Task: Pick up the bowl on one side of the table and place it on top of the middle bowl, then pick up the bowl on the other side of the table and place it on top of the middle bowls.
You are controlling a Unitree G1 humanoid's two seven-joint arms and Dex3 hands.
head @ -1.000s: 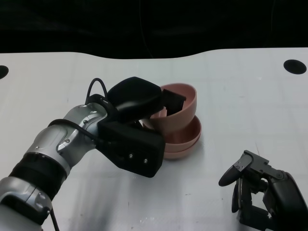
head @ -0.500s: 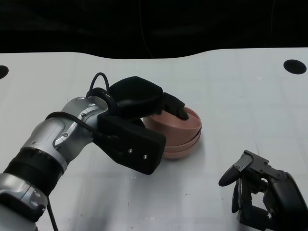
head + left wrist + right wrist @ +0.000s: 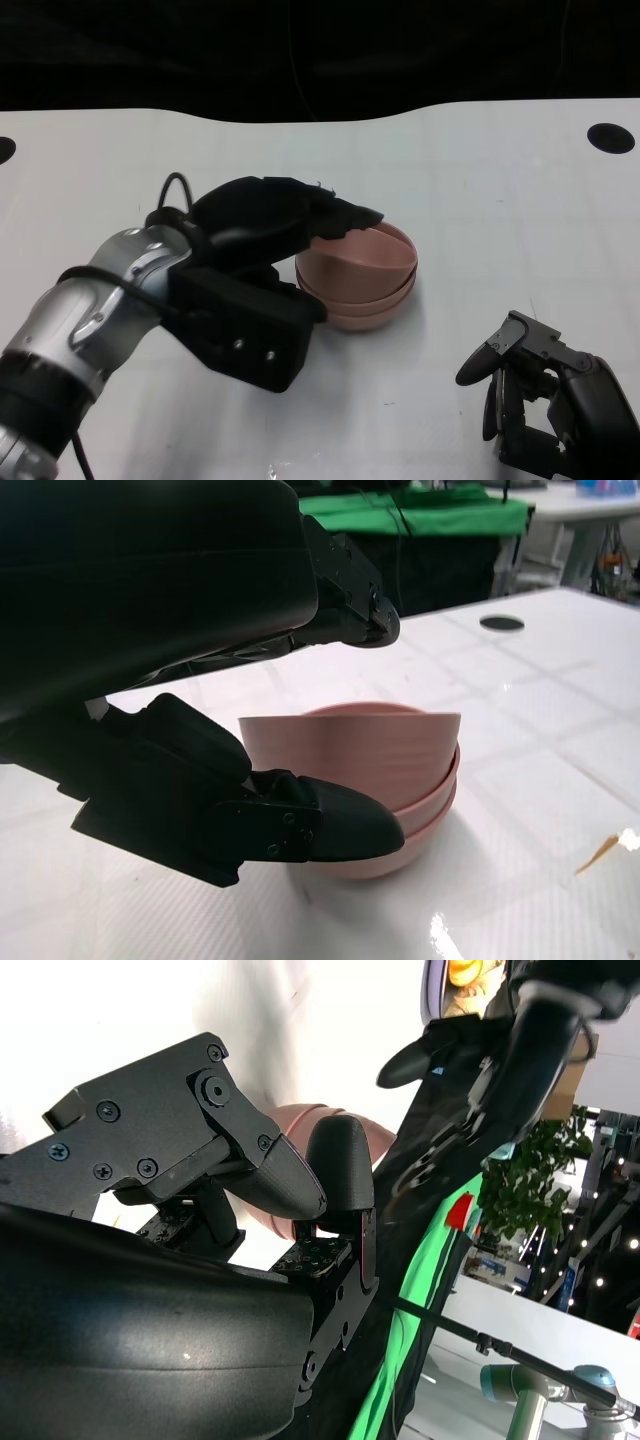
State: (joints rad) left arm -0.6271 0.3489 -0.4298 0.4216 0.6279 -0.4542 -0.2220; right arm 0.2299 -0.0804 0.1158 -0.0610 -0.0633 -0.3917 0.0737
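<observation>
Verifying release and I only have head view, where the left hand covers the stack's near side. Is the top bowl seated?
Observer: Left wrist view shows the top bowl tilted inside the two lower bowls, with the rims stepped one above the other.
Operator: Are the fingers on it?
Observer: The left hand has its upper fingers above the rim with a clear gap. The thumb lies in front of the outer wall, and I cannot tell if it touches.
Operator: Is the right hand carrying anything?
Observer: No. Right wrist view shows the right hand holding nothing, with the pink stack showing beyond its fingers.
</observation>
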